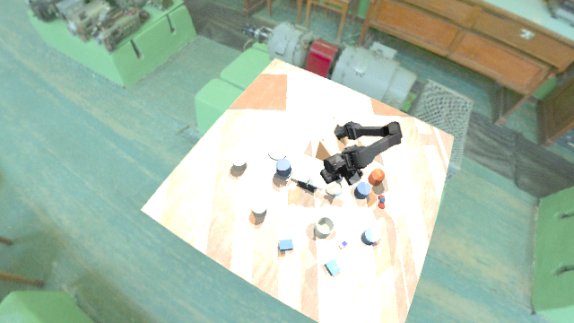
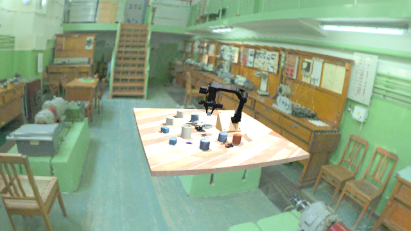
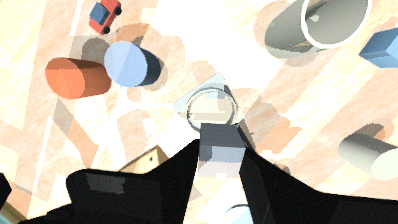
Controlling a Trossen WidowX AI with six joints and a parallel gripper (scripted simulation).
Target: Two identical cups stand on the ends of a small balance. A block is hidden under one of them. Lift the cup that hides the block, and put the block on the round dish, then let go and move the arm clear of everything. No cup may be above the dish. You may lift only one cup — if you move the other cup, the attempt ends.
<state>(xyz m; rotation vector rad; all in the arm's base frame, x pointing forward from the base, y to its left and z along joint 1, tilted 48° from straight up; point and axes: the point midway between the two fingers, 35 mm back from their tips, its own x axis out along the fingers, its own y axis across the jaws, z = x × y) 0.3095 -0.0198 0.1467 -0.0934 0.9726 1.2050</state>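
My gripper is shut on a small grey-blue block, held in the air. In the wrist view the block overlaps the near side of the bare round pan at one end of the balance. A blue cup stands at the balance's other end. Two similar blue cups stand off the balance, one beside the orange cup and one farther off. The pale round dish lies just behind the cup on the balance, with no cup seen above it.
An orange cup and red toy car stand right of the balance. A large grey open cup stands in front. Grey cylinders and blue cubes stand around.
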